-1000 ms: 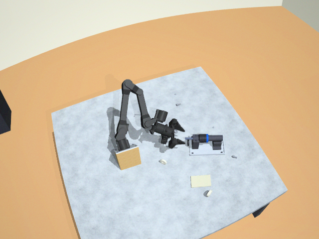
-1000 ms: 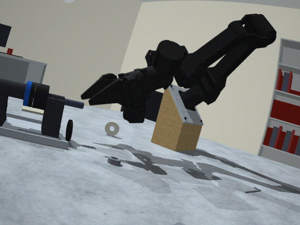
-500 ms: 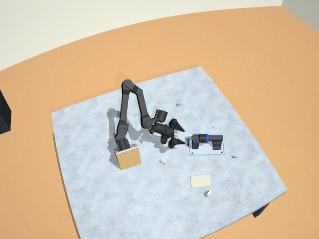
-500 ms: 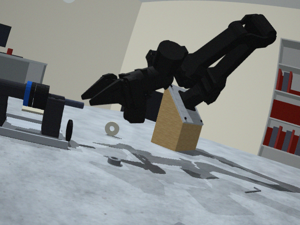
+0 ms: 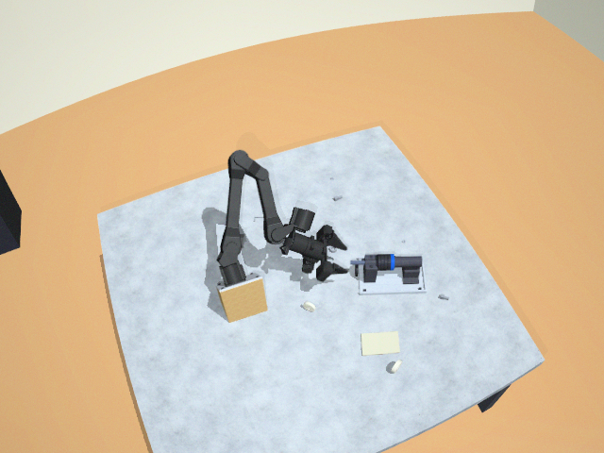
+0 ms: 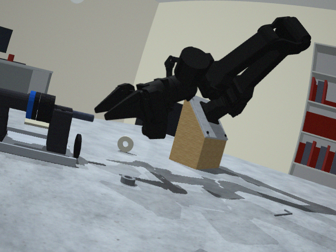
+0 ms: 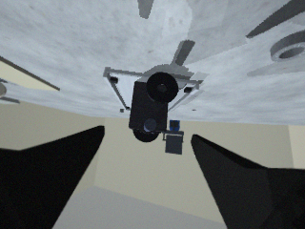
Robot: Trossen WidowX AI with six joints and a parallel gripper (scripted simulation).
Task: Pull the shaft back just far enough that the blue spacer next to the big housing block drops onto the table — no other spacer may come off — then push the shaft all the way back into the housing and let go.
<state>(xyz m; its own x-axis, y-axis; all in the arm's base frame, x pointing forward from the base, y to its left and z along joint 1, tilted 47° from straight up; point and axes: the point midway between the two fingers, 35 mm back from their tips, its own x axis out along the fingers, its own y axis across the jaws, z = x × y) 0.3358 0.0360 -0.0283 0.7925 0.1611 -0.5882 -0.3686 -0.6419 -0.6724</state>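
The shaft (image 5: pixel 357 261) (image 6: pixel 83 116) (image 7: pixel 150 125) sticks out of the near dark support block (image 5: pixel 370 271) (image 6: pixel 59 130) (image 7: pixel 148 102). Beyond that block, black spacers (image 5: pixel 383 261) (image 6: pixel 45 107) sit in a row, then the blue spacer (image 5: pixel 392 261) (image 6: pixel 30 104), against the big dark housing (image 5: pixel 410 261) (image 6: pixel 14 99). The blue spacer is up in line with the shaft. My gripper (image 5: pixel 347 259) (image 6: pixel 100 114) (image 7: pixel 149 134) is open and empty, a little short of the shaft's free end and not touching it. In the wrist view the shaft end shows between the fingers. The shaft inside the spacers is hidden.
The assembly stands on a pale base plate (image 5: pixel 390 291) (image 6: pixel 38 157). A black disc (image 6: pixel 77 145) (image 7: pixel 162 87) stands on edge at its near end. Cream rings (image 5: pixel 309 306) (image 5: pixel 396 366), a cream pad (image 5: pixel 380 343), a grey ring (image 6: pixel 127 179) and a hex key (image 6: pixel 283 213) lie around.
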